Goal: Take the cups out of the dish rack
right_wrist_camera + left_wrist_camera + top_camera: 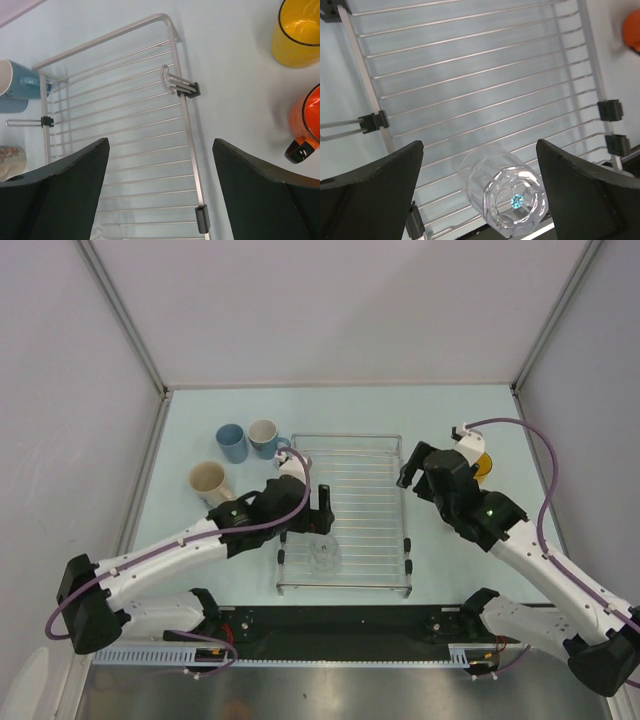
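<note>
The silver wire dish rack (350, 490) lies mid-table. One small clear glass (325, 556) sits on its near part, its thick base toward the left wrist camera (506, 194). My left gripper (306, 523) hovers open over the rack, and the glass (506, 194) lies between and just below its fingers (479, 146), untouched. My right gripper (408, 468) is open and empty above the rack's right edge (160, 144). Off the rack stand two light blue cups (231, 443) (264, 437) and a beige cup (208, 481) on the left. A yellow cup (297, 32) and an orange mug (306, 125) stand on the right.
The rack's black feet (201, 218) and a wire loop (166, 80) stick out along its right rail. Grey walls close the table on three sides. The right arm hides most of the yellow and orange cups in the top view.
</note>
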Controlling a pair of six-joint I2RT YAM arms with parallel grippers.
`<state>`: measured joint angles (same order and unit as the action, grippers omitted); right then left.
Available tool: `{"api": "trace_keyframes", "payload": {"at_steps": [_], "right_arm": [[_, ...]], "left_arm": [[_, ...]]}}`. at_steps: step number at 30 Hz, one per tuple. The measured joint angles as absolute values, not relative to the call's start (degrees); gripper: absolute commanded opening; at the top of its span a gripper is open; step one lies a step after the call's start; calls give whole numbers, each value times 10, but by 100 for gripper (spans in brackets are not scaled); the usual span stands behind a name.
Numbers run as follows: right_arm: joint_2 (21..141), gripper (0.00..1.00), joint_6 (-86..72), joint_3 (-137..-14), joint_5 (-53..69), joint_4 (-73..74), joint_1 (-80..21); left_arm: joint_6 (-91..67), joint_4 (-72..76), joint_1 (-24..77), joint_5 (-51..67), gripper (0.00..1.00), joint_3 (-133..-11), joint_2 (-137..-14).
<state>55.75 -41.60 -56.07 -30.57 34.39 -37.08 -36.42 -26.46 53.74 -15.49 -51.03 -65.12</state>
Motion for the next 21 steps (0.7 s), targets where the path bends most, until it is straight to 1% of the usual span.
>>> {"api": "trace_keyframes", "payload": {"at_steps": [9, 15, 21], "right_arm": [[559, 91, -421, -542, -313, 342, -401], [559, 91, -427, -532, -312, 340, -411], [557, 91, -430, -529, -313, 340, -417]], "left_arm": [[-385, -357, 610, -239, 100, -555, -682], [-417, -386, 662, -260, 100, -568, -694], [-449, -404, 689, -269, 100, -568, -713]]}}
